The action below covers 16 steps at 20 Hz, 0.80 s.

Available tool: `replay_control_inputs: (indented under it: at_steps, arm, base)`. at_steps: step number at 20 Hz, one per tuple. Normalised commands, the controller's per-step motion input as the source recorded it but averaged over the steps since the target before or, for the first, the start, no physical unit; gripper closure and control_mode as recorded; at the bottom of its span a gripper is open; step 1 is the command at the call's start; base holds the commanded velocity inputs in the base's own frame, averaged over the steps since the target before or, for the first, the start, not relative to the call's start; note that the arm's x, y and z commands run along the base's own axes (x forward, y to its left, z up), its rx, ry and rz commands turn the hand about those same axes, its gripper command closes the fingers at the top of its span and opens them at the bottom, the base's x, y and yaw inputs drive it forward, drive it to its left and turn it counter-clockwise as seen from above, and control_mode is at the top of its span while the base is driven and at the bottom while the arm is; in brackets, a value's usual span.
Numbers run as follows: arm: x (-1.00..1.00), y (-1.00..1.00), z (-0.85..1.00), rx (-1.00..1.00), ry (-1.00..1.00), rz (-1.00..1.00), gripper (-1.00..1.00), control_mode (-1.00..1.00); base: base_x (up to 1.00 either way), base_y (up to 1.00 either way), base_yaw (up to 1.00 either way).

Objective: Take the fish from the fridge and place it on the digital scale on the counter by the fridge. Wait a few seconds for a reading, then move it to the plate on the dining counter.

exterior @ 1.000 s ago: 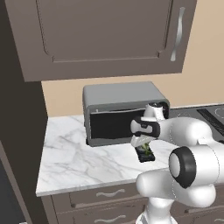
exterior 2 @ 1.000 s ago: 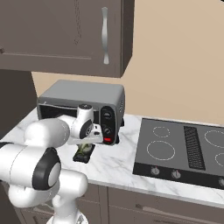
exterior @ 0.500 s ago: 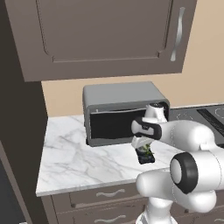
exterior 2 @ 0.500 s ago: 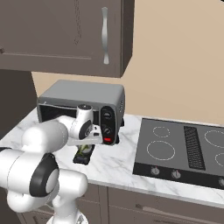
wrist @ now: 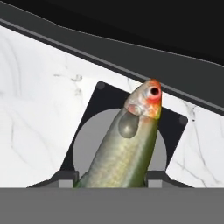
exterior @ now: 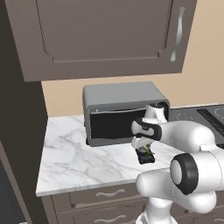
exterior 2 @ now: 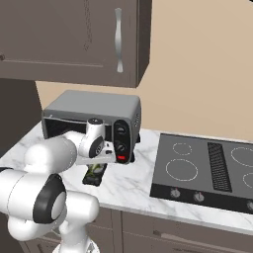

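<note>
White marble with grey veins forms the counter (exterior: 74, 153) on which the work is seen, below a dark wall cabinet (exterior: 105, 35). Just above this top the gripper (wrist: 112, 183) is held, pointing down, and between its two finger tips (wrist: 65, 180) the fish (wrist: 124, 148) is seen, the middle of the body lying at the tips and the red-marked head reaching away from them. The jaws are set narrowly, close on either side of the fish; whether they press it or have let go cannot be told. Directly beneath fish and gripper lies the scale (wrist: 94, 111), a black square with a grey round centre, and the fish is seen over that centre. Just behind the scale stands the grey toaster oven (exterior: 124, 111), and to its right a black cooktop (exterior 2: 207, 168) is set in the counter.
</note>
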Motion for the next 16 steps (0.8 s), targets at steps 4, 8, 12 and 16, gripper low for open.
replay_control_inputs:
  at_steps: [4, 8, 12, 16]
  arm:
    - [0.00, 0.00, 0.00, 0.00, 0.00, 0.00, -1.00, -1.00]
    - [0.00, 0.00, 0.00, 0.00, 0.00, 0.00, -1.00, -1.00]
    - [-0.11, -0.04, 0.22, 0.00, 0.00, 0.00, -1.00, -1.00]
    - [-0.37, -0.04, 0.60, 0.04, -0.05, 0.00, -1.00, -1.00]
  base:
    - [0.00, 0.00, 0.00]
    - [0.00, 0.00, 0.00]
    - [0.00, 0.00, 0.00]
    - [0.00, 0.00, 0.00]
